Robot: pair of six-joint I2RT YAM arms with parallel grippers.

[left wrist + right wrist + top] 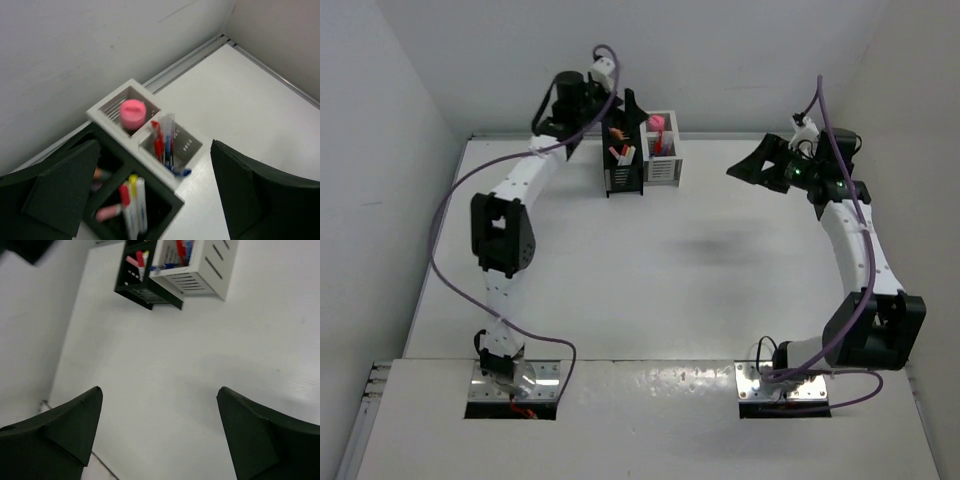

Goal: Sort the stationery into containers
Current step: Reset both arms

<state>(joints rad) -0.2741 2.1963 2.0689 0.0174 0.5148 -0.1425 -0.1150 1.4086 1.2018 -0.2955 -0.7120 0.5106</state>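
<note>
The two joined containers stand at the table's far side: the black container point(623, 170) on the left and the white container point(663, 160) on the right. In the left wrist view the white container point(187, 145) holds a stubby pink piece point(132, 112) and red and blue pens point(165, 142). The black container point(170, 202) holds white markers point(134, 210) with red and yellow caps and a pink item point(106, 213). My left gripper point(620, 118) point(155, 145) moves open well above the containers, holding nothing. My right gripper point(748, 168) point(160, 390) is open and empty over bare table, to the right of the containers point(172, 275).
White walls close in the table at the back and both sides; the containers sit near the back wall point(75, 50). Purple cables point(450, 200) loop off both arms. A bare stretch of table top point(650, 280) lies between the arms.
</note>
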